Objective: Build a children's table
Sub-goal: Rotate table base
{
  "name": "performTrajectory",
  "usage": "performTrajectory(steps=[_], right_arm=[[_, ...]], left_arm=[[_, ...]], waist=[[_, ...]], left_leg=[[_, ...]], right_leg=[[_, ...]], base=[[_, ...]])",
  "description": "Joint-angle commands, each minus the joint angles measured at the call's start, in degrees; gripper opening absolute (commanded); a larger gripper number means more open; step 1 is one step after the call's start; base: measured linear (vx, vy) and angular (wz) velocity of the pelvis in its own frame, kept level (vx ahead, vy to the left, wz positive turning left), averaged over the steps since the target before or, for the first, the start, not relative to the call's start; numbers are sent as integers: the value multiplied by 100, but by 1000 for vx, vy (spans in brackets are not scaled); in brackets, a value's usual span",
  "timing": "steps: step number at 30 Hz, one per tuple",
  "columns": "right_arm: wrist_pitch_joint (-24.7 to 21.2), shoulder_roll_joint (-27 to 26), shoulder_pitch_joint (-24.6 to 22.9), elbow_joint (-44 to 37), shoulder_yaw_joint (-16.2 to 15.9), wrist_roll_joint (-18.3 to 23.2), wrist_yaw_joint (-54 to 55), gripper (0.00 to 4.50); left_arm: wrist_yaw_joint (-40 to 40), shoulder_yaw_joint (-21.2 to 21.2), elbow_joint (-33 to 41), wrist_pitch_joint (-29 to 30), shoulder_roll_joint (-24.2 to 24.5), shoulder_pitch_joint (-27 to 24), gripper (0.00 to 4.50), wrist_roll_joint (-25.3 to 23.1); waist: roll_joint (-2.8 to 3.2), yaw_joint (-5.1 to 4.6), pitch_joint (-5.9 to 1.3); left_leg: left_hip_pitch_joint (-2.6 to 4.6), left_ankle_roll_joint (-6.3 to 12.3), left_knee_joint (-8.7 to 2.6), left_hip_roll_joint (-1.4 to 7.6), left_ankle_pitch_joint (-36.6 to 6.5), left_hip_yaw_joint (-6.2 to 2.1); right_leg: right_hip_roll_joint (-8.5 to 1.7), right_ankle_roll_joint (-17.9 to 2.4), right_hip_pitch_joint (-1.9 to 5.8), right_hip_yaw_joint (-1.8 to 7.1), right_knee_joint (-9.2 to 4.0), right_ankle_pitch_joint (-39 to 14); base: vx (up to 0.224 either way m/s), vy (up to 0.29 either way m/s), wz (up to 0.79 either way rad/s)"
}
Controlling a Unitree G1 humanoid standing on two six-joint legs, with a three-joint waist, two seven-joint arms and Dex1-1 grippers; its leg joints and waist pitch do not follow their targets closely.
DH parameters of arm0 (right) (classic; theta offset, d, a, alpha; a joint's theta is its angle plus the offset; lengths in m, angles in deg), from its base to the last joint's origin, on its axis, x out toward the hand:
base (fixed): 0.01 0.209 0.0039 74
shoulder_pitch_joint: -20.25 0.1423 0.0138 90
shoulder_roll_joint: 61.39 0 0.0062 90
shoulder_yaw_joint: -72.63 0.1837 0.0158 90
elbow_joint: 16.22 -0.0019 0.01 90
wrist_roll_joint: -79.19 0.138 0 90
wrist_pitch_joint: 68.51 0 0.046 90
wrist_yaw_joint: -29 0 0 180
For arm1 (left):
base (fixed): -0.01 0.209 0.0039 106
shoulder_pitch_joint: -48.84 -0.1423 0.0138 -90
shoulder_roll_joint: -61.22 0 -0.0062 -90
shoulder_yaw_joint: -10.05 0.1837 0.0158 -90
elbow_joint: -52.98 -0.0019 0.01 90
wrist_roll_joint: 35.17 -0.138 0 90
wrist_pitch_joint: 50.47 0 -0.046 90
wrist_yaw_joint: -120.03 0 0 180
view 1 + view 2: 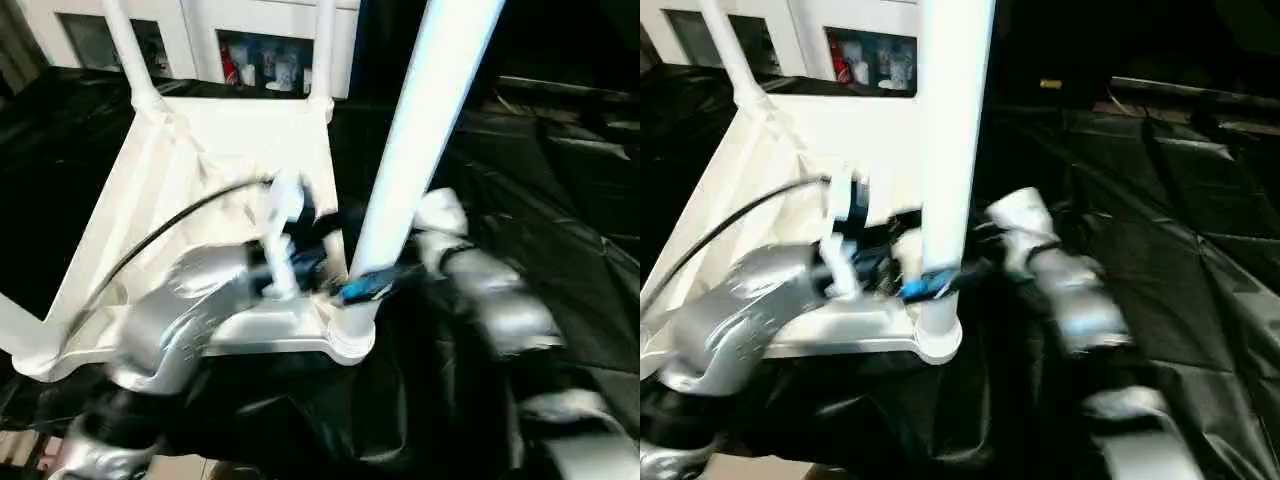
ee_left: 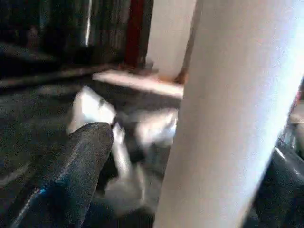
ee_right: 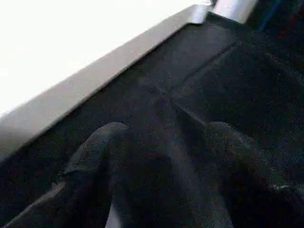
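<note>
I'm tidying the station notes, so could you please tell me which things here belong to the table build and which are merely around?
Job: tabletop, upside down; near leg in its corner socket; two far legs.
Around: black drape; white cabinet with small items.

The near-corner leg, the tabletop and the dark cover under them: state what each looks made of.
Leg: looks like smooth white plastic tube, slightly glossy, with a soft sheen along its length. Tabletop: seemingly the same white moulded plastic, with a rounded corner socket. Cover: thin black sheeting, probably plastic film or coated cloth; it wrinkles and glints.
</note>
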Motion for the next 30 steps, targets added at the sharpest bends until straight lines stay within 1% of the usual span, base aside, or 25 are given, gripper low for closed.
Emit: performTrajectory(steps=[1,2,3,4,5,6,7,8,9,10,11,12,14,16,17,18,21,22,23,24,25,26,27,28,30], right_arm=[[-110,465,-407,-647,-167,104,-787,301],[-166,659,-573,-910,-207,175,-1035,301],[-204,747,-653,-1039,-218,222,-1153,301],[-253,833,-733,-1174,-223,278,-1267,301],[-316,1006,-886,-1438,-246,362,-1466,301],[-358,1118,-979,-1604,-267,410,-1592,301],[-392,1191,-1042,-1724,-281,443,-1672,301],[-402,1210,-1058,-1752,-281,455,-1694,301],[-508,1333,-1172,-1974,-285,554,-1854,301],[-585,1430,-1271,-2183,-287,615,-1983,301],[-654,1504,-1349,-2356,-284,666,-2081,301],[-720,1555,-1410,-2499,-273,709,-2152,301],[-879,1678,-1545,-2801,-237,824,-2285,301],[-937,1736,-1607,-2922,-216,880,-2336,301],[-990,1802,-1674,-3028,-188,924,-2368,301],[-990,1802,-1674,-3028,-188,924,-2368,301],[-1058,1862,-1730,-3102,-153,956,-2379,301],[-1089,1876,-1743,-3135,-152,969,-2381,301],[-1114,1886,-1753,-3161,-151,980,-2382,301],[-1184,1900,-1775,-3230,-163,997,-2392,301],[-1193,1903,-1778,-3242,-172,1001,-2404,301],[-1199,1905,-1779,-3250,-177,1003,-2412,301],[-1233,1911,-1784,-3291,-195,1025,-2415,301],[-1275,1920,-1783,-3325,-210,1051,-2409,301],[-1285,1927,-1780,-3333,-215,1059,-2409,301]], left_arm=[[556,196,-317,-104,401,-154,443,-278],[718,282,-443,-144,548,-149,417,-378],[771,332,-510,-160,621,-136,417,-446],[805,391,-585,-193,692,-116,417,-541],[927,530,-754,-316,833,-59,403,-739],[1010,619,-866,-368,922,-12,403,-850],[1029,669,-949,-435,963,22,391,-969],[1042,681,-965,-445,975,28,379,-992],[1067,749,-1053,-459,1056,70,379,-1132],[1064,807,-1138,-551,1104,101,367,-1280],[1107,851,-1190,-579,1147,114,367,-1347],[1159,869,-1229,-604,1170,116,346,-1380],[1307,879,-1307,-711,1217,86,338,-1439],[1347,880,-1309,-732,1264,48,324,-1473],[1329,900,-1326,-808,1358,-5,311,-1596],[1329,900,-1326,-808,1358,-5,311,-1596],[1222,845,-1308,-787,1507,-175,286,-1707],[1243,827,-1294,-801,1527,-212,278,-1697],[1267,818,-1288,-818,1538,-235,265,-1692],[1269,829,-1336,-912,1582,-278,254,-1818],[1267,828,-1372,-942,1591,-289,248,-1847],[1265,828,-1396,-962,1596,-296,247,-1867],[1217,802,-1500,-1033,1592,-305,243,-1945],[1151,770,-1604,-1069,1573,-297,233,-2004],[1164,766,-1631,-1094,1573,-290,206,-2011]], waist=[[89,36,-441],[100,65,-459],[95,71,-452],[100,83,-456],[121,84,-460],[140,93,-459],[124,93,-459],[124,97,-458],[153,90,-460],[155,104,-471],[135,97,-457],[136,115,-454],[144,111,-481],[142,119,-485],[144,115,-487],[143,112,-481],[130,100,-489],[136,112,-485],[138,110,-484],[108,100,-484],[122,111,-482],[105,108,-482],[116,111,-479],[100,103,-480],[111,108,-478]], left_leg=[[231,-247,-497,463,-2278,-299],[236,-228,-493,471,-2256,-302],[239,-190,-499,466,-2262,-299],[232,-171,-501,481,-2243,-306],[236,-178,-504,488,-2282,-303],[234,-187,-502,489,-2312,-317],[236,-194,-507,494,-2374,-319],[235,-200,-505,500,-2391,-321],[233,-241,-505,500,-2448,-330],[257,-262,-493,504,-2494,-330],[248,-234,-503,503,-2526,-331],[258,-220,-498,504,-2539,-331],[234,-245,-495,511,-2472,-350],[256,-241,-483,512,-2520,-344],[242,-252,-489,516,-2539,-358],[240,-258,-494,517,-2563,-359],[248,-286,-480,507,-2622,-359],[282,-303,-470,509,-2689,-354],[282,-309,-467,506,-2707,-358],[259,-312,-474,508,-2712,-366],[268,-321,-480,513,-2739,-372],[273,-320,-474,509,-2749,-367],[275,-332,-474,505,-2780,-375],[279,-339,-471,503,-2805,-378],[288,-358,-463,499,-2847,-387]], right_leg=[[-282,-943,173,205,-439,-2157],[-288,-938,180,215,-421,-2095],[-279,-929,180,217,-447,-2098],[-291,-977,185,222,-423,-2042],[-296,-1051,181,215,-433,-2034],[-304,-1073,183,212,-427,-2067],[-313,-1085,184,213,-432,-2134],[-331,-1098,184,218,-431,-2159],[-343,-1136,186,210,-436,-2252],[-349,-1138,181,215,-436,-2316],[-339,-1104,183,219,-464,-2377],[-354,-1051,179,229,-475,-2503],[-380,-1069,187,219,-463,-2612],[-378,-1081,167,221,-480,-2659],[-383,-1085,178,211,-473,-2684],[-376,-1067,175,209,-476,-2708],[-388,-1023,155,209,-487,-2891],[-389,-1020,123,212,-508,-2986],[-388,-1023,121,209,-508,-3000],[-387,-1010,137,202,-507,-3034],[-386,-959,128,202,-509,-3098],[-386,-933,118,203,-519,-3145],[-395,-891,112,202,-520,-3240],[-394,-846,107,198,-535,-3322],[-407,-823,95,194,-546,-3426]], base=[[0,0,0],[0,0,0],[0,0,0],[0,0,0],[0,0,0],[0,0,0],[0,0,0],[0,0,0],[0,0,0],[0,0,0],[0,0,0],[0,0,0],[0,0,0],[0,0,0],[0,0,0],[0,0,0],[0,0,0],[0,0,0],[0,0,0],[0,0,0],[0,0,0],[0,0,0],[0,0,0],[0,0,0],[0,0,0]])
